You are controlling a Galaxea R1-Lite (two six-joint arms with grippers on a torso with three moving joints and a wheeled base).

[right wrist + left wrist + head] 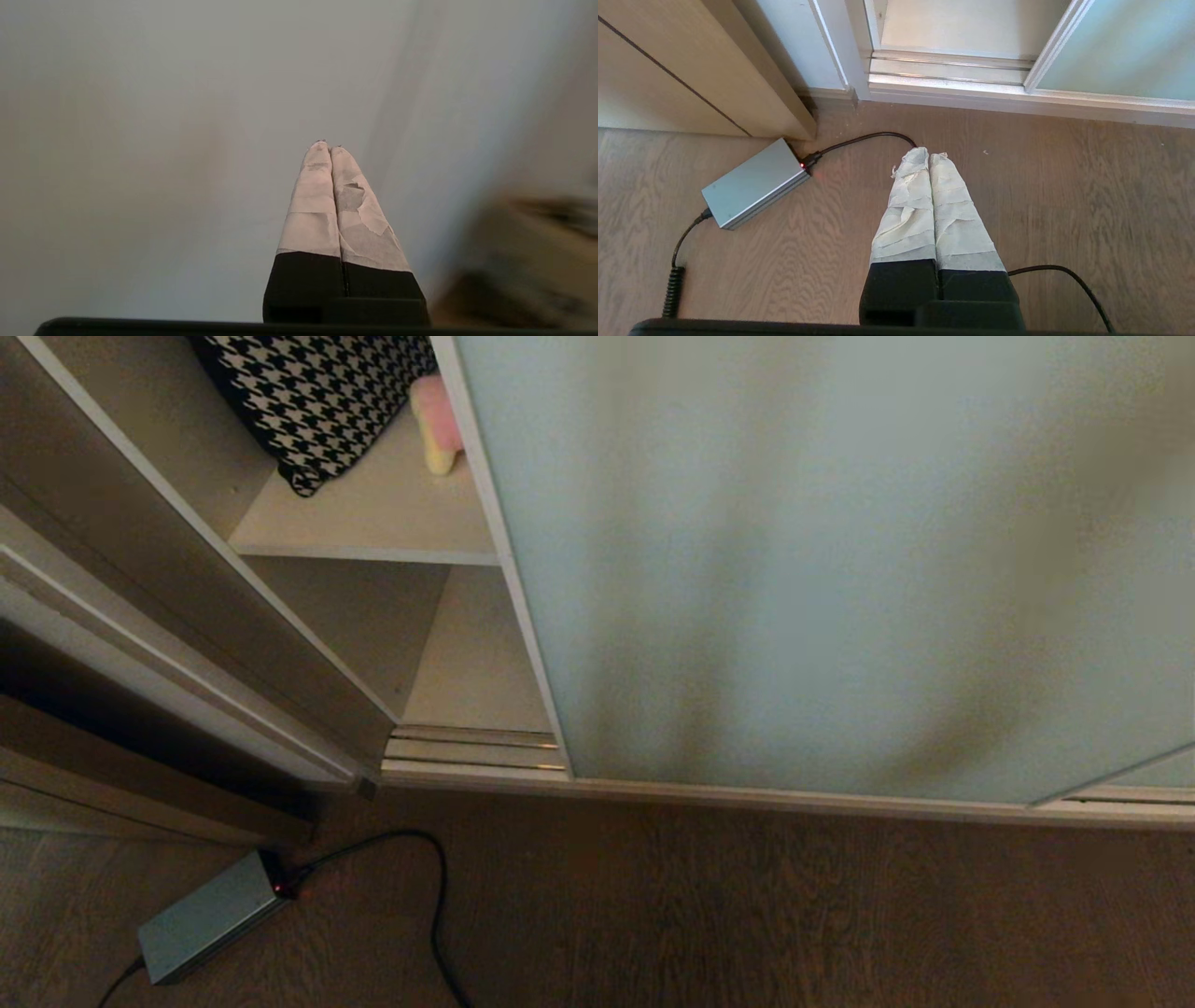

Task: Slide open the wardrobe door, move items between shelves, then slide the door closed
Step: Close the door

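The sliding wardrobe door [840, 560], frosted pale blue-green glass in an off-white frame, fills most of the head view and leaves a gap at the left. Through that gap I see the upper shelf [373, 518] with a pale yellow and pink plush item [437, 425] on it, and the lower shelf [476, 663] below. My right gripper [327, 145] is shut and empty, pointing at the frosted door glass [163, 140]. My left gripper [928, 151] is shut and empty, hanging above the wooden floor. Neither gripper shows in the head view.
A black-and-white houndstooth cushion [317, 397] lies on the upper shelf beside the plush. A grey power brick [207, 917] with a black cable [420, 859] lies on the brown floor, also seen as the brick [754, 189]. The door track [471, 747] runs along the wardrobe's base.
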